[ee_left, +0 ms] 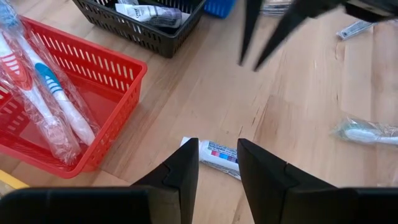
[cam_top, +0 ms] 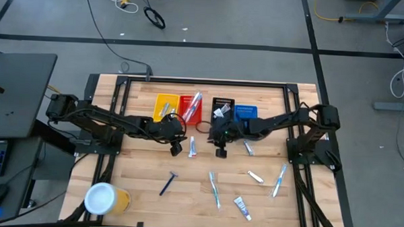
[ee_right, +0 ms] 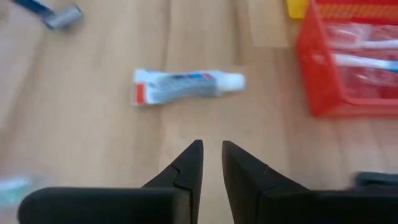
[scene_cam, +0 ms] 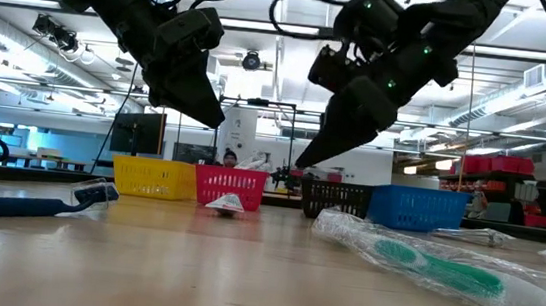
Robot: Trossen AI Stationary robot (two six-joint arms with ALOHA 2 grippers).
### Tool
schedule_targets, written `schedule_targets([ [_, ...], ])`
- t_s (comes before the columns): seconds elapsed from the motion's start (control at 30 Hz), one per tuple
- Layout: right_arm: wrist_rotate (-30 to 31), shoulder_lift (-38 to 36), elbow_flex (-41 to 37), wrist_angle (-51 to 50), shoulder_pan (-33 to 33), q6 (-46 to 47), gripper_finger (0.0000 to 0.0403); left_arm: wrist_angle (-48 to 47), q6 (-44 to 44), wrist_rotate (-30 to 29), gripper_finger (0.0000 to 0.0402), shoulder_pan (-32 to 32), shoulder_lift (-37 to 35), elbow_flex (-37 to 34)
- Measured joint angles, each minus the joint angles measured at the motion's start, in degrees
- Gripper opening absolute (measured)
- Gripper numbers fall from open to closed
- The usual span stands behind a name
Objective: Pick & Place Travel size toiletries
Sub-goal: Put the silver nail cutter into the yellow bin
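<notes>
A small white toothpaste tube (cam_top: 192, 147) lies flat on the wooden table between my two grippers. My left gripper (cam_top: 176, 150) hovers open just left of it; in its wrist view the tube (ee_left: 217, 154) shows in the gap between the fingers (ee_left: 186, 168). My right gripper (cam_top: 221, 153) hangs just right of the tube (ee_right: 186, 86), its fingers a little apart with nothing between them. More toiletries lie nearer the front: a blue razor (cam_top: 168, 183), wrapped toothbrushes (cam_top: 214, 188) (cam_top: 279, 180), a tube (cam_top: 242, 207) and a packet (cam_top: 255, 177).
Four small bins stand in a row at the back: yellow (cam_top: 164, 105), red (cam_top: 190, 108) with wrapped toothbrushes (ee_left: 43, 93), black (cam_top: 222, 107) with packets, blue (cam_top: 246, 112). A yellow cup with a white lid (cam_top: 106, 199) stands at the front left. A silvery packet (cam_top: 248, 147) lies under the right arm.
</notes>
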Motion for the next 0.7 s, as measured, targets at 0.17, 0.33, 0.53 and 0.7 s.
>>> schedule_targets([
  [0.17, -0.1, 0.0, 0.0, 3.0, 3.2, 6.7, 0.0067, 0.0, 0.0, 0.0, 0.0118, 0.0, 0.0, 0.0],
  [0.33, -0.6, 0.0, 0.0, 0.3, 5.7, 6.8, 0.0072, 0.0, 0.0, 0.0, 0.0118, 0.0, 0.0, 0.0],
  [0.53, 1.1, 0.0, 0.0, -5.2, 7.6, 7.5, 0.0108, 0.0, 0.0, 0.0, 0.0118, 0.0, 0.0, 0.0],
  [0.7, 4.8, 0.0, 0.0, -10.6, 8.6, 13.3, 0.0147, 0.0, 0.0, 0.0, 0.0118, 0.0, 0.0, 0.0],
])
